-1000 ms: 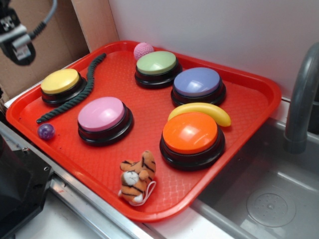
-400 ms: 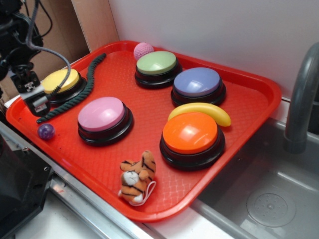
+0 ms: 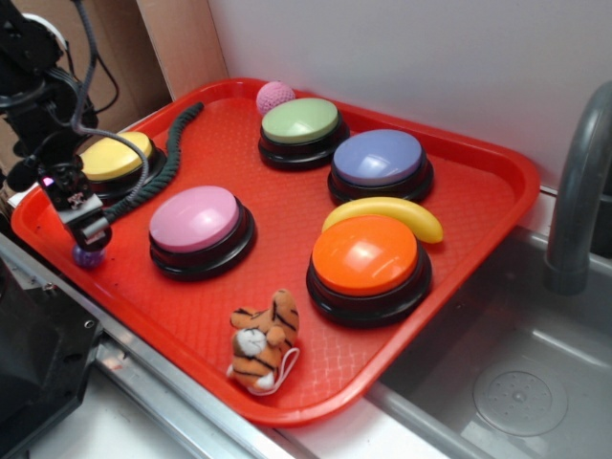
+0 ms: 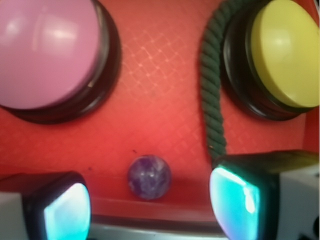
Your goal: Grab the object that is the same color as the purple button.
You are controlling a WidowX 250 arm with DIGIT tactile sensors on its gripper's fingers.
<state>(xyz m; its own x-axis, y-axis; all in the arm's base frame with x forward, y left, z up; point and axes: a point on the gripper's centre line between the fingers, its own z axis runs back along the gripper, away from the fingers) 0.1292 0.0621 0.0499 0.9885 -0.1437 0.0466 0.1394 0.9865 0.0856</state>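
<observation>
The robot's claw (image 4: 150,202) is wide open with the little shiny purple glass ball (image 4: 149,177) right between its two fingers, so it should go straight down a bit, then squeeze gently.

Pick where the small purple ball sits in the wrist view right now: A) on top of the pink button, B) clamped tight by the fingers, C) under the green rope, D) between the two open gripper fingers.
D: the purple ball lies on the red tray in the gap of the open gripper, touching neither finger.
</observation>
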